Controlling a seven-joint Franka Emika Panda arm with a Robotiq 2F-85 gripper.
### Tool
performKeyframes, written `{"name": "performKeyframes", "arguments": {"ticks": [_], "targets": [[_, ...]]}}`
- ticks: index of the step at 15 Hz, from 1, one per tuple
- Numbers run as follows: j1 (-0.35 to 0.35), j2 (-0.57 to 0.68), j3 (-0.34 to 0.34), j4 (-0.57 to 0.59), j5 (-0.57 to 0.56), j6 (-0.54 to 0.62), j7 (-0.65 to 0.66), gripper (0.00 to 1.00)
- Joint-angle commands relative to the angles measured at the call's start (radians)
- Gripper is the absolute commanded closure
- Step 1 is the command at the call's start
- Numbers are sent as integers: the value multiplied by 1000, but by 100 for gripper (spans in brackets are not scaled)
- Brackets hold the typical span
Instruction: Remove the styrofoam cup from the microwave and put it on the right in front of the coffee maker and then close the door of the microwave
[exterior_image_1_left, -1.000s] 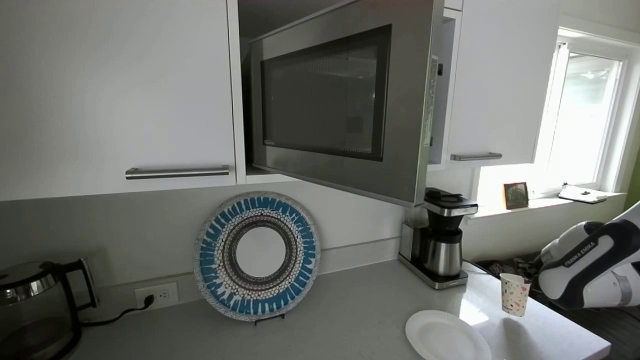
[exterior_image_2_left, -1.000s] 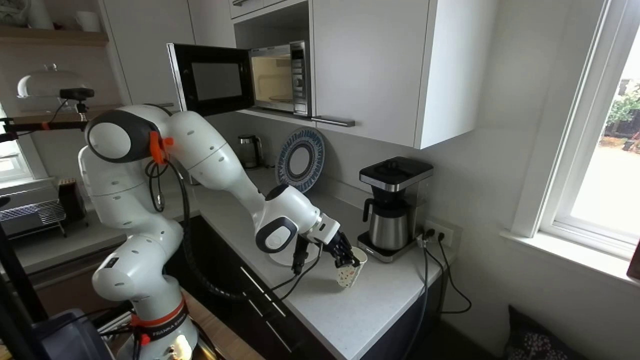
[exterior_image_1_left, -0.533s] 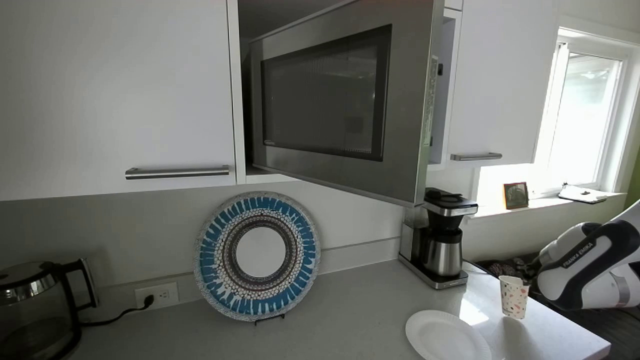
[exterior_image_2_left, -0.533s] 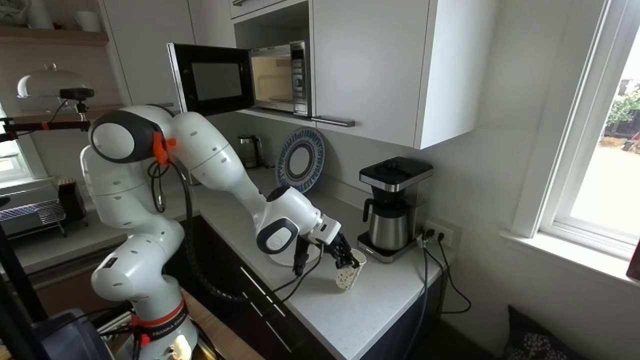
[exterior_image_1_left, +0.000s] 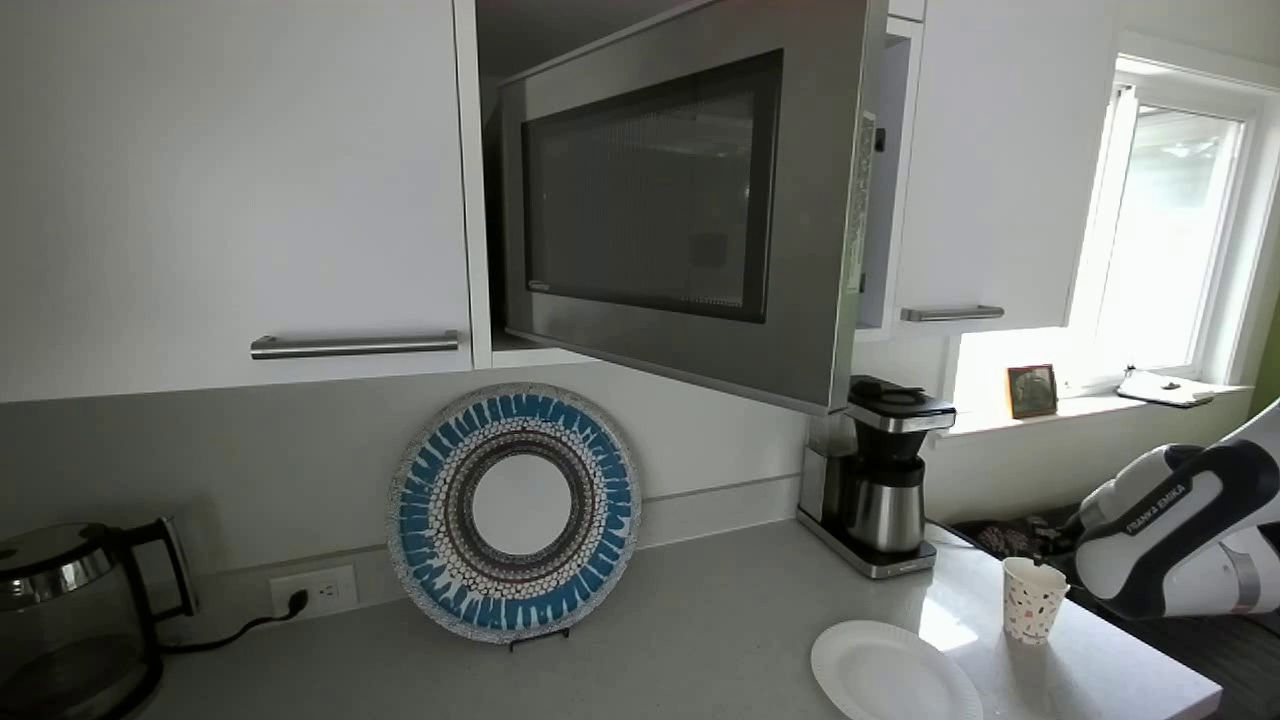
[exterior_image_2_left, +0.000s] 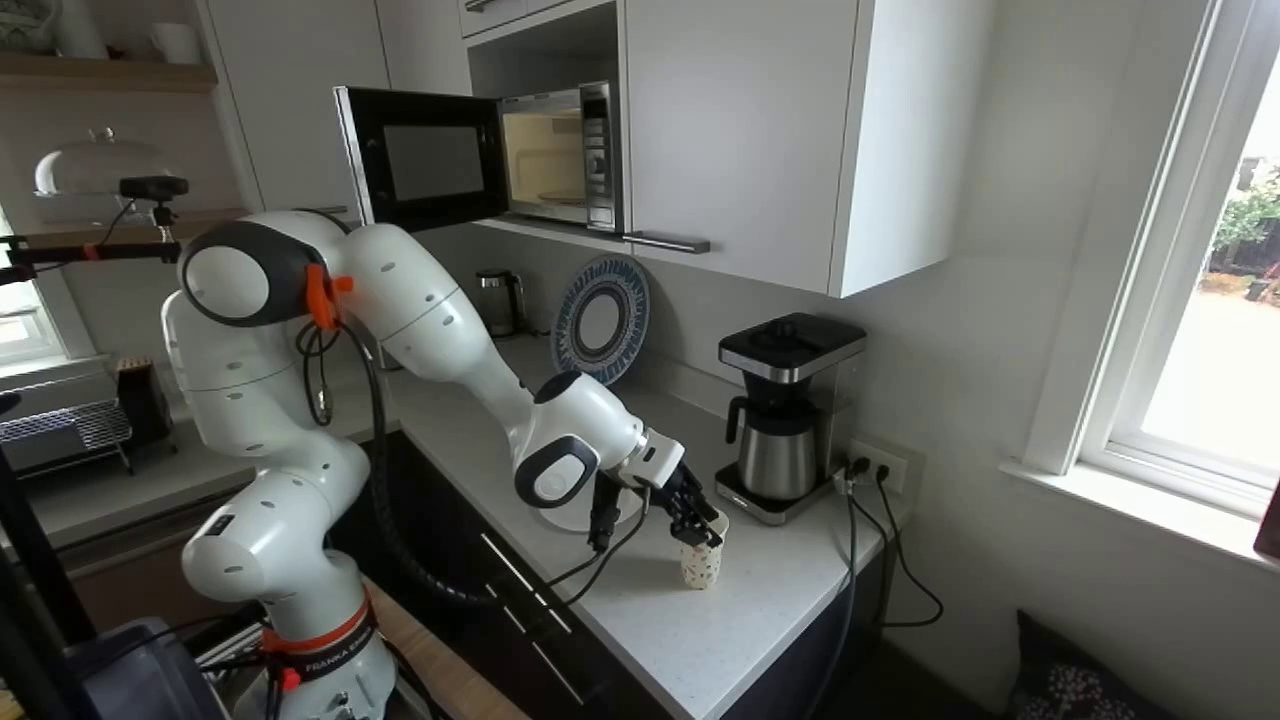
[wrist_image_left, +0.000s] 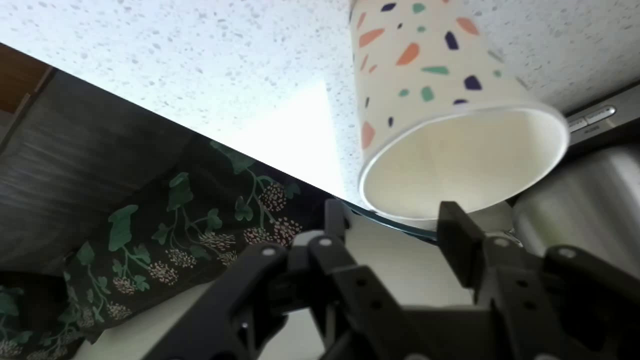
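Cropped at wrist view's top edge: cup (wrist_image_left: 435, 95) | blurred there: fingers (wrist_image_left: 460, 245) | cropped at bottom in an exterior view: white plate (exterior_image_1_left: 890, 672)

One terrazzo-patterned cup (wrist_image_left: 425, 65), one drip coffee maker (exterior_image_2_left: 790, 419), one microwave (exterior_image_2_left: 600, 160), one white plate (exterior_image_1_left: 893, 668), one Franka arm (exterior_image_2_left: 430, 320), one blue-patterned disc (exterior_image_1_left: 430, 510), two bar handles (exterior_image_1_left: 355, 346) in an exterior view, at nine and three o'clock

The Panda arm (exterior_image_2_left: 450, 325) is mostly glossy white, all chunky rounded shells, with a thick black ring (exterior_image_2_left: 283, 275) around the big joint cap (exterior_image_2_left: 227, 283). There's FRANKA EMIKA lettering (exterior_image_1_left: 1158, 509) near the wrist (exterior_image_1_left: 1110, 570), an orange band (exterior_image_2_left: 320, 638) at the base (exterior_image_2_left: 350, 685), a bright orange clip (exterior_image_2_left: 317, 297) and a ribbed black hose (exterior_image_2_left: 377, 420). Robotiq gripper (wrist_image_left: 391, 215) is pretty much just black linkages (wrist_image_left: 370, 290) with shiny round screw heads (wrist_image_left: 325, 242).
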Motion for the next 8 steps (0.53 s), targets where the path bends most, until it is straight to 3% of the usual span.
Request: {"name": "performKeyframes", "arguments": {"ticks": [1,3,8], "targets": [[5,-35,6,-10,-1,-30,0,12],[29,-73,1,-23,-5,-38,13,1],[92,-234,-11,-51,-9,-141,-9,0]]}}
